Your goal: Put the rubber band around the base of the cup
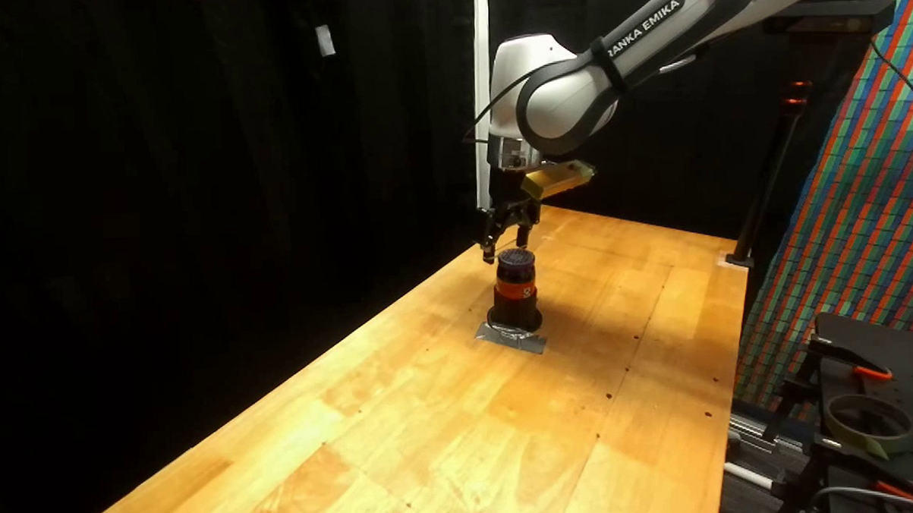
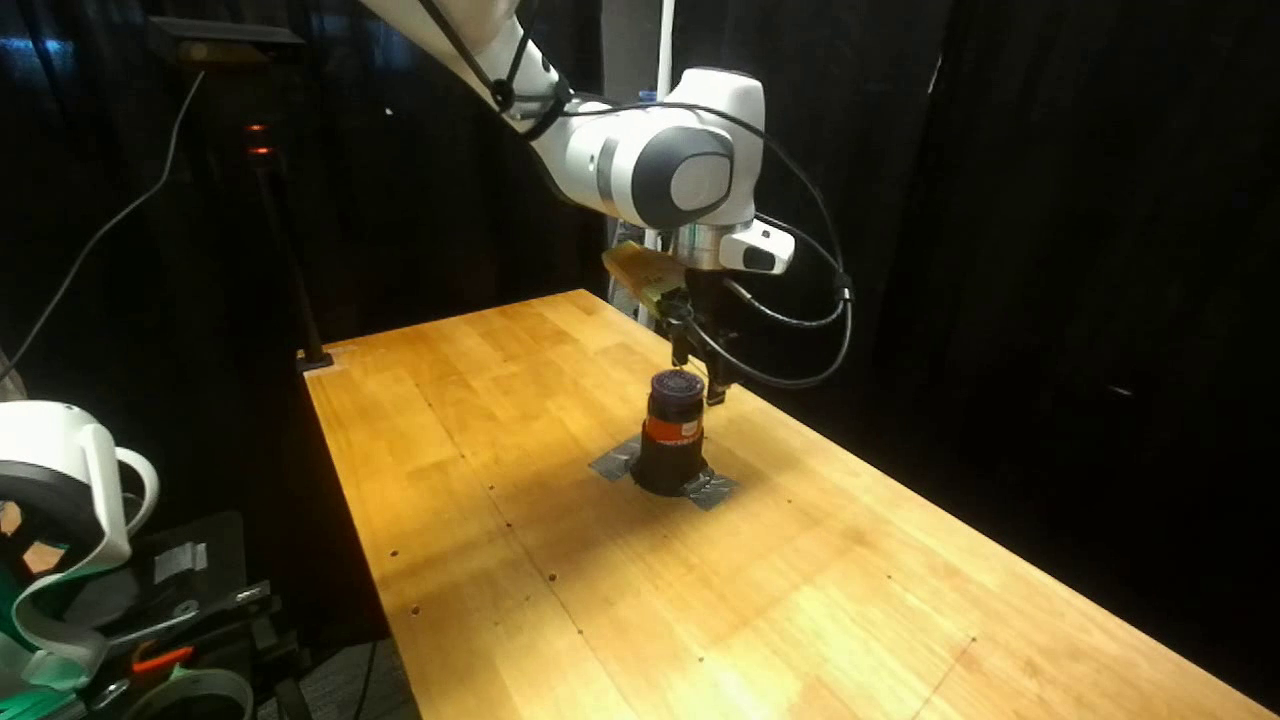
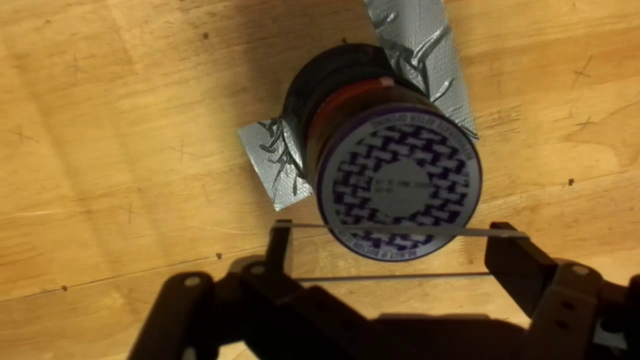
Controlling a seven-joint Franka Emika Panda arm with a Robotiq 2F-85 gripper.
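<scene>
Nearest in the wrist view is the one tool (image 3: 395, 228), its two fingers (image 3: 276, 245) spread well apart. A single rubber band (image 3: 400, 230) is looped around both fingers and pulled taut between them, so two strands show: one crosses over the lid (image 3: 400, 185) near its edge, the other passes clear of it. Just beyond is the one cup (image 1: 516, 276), a lidded jar, dark above and orange-red lower down, upright in one black base (image 1: 517, 309); the tool is near its top. Whether the band touches the lid I cannot tell. Two pieces of grey tape (image 3: 432, 70) lap from the foot of the base onto the wooden worktop (image 1: 470, 423).

In an exterior view, one roll of tape (image 1: 888, 443) lies on a black stand (image 1: 892, 340) next to the worktop, along with two orange items (image 1: 873, 373) too small to make out. In both exterior views one white and dark arm (image 1: 573, 108) comes down over the worktop, with one yellowish box (image 1: 558, 179) at its wrist. Behind the arm is one white upright bar (image 1: 481, 50). At the far corner of the worktop stands one dark post (image 1: 769, 173) with two glowing red bands near its top. Farthest back hang one checked cloth (image 1: 872, 196) and black curtains (image 1: 197, 220), whose number I cannot tell.
</scene>
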